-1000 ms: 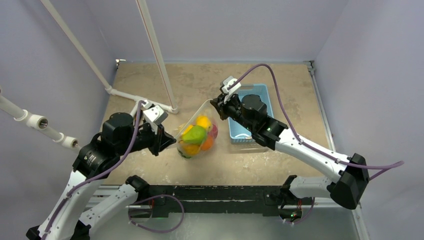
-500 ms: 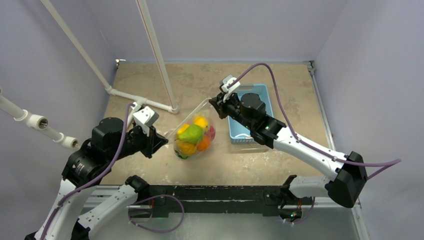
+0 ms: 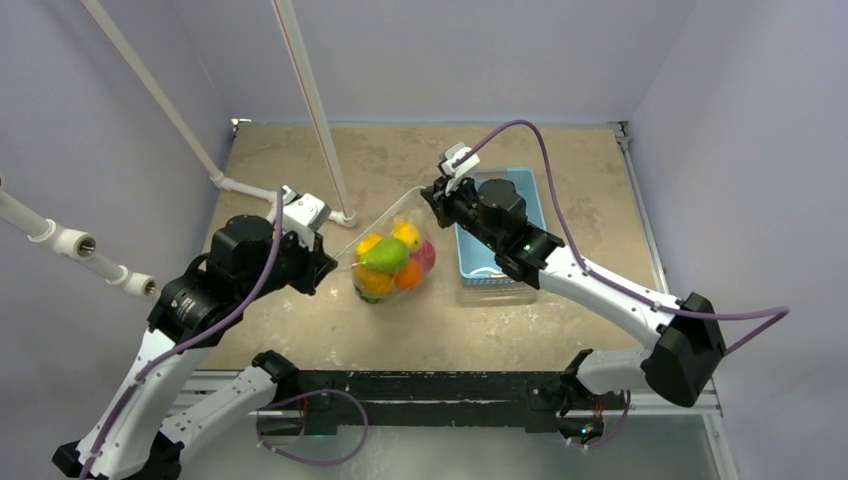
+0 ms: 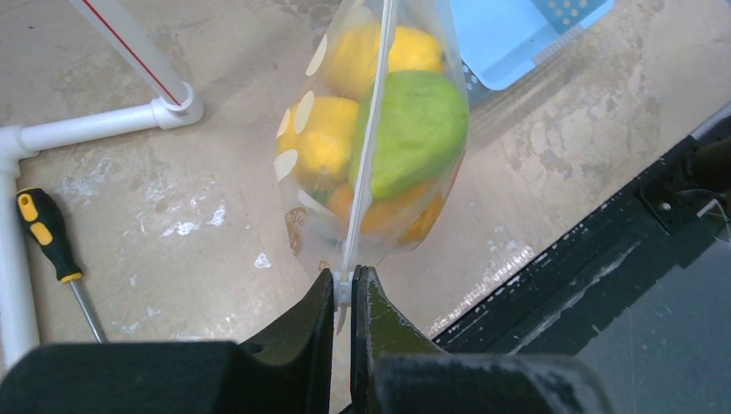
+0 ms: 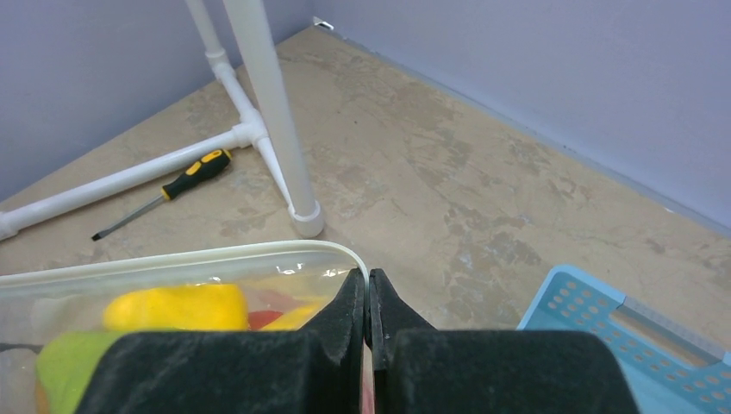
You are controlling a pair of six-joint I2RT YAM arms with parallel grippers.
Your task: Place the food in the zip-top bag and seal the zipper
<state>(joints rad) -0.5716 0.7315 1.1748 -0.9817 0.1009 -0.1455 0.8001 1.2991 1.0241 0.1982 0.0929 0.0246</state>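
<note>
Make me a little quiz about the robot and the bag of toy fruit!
1. True or false: the toy fruits are inside the zip-top bag.
2. The left claw and right claw both pinch: A) one fruit, B) the zipper, C) nothing.
3. Fill in: the yellow-and-black tool is a ____.
Key: 1 true; 2 B; 3 screwdriver.

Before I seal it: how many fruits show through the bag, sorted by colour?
Top view, through the zip-top bag:
Yellow fruit: 2
Green fruit: 2
Red fruit: 1
Orange fruit: 2
Total: 7 showing; any hidden behind them cannot be counted.
</note>
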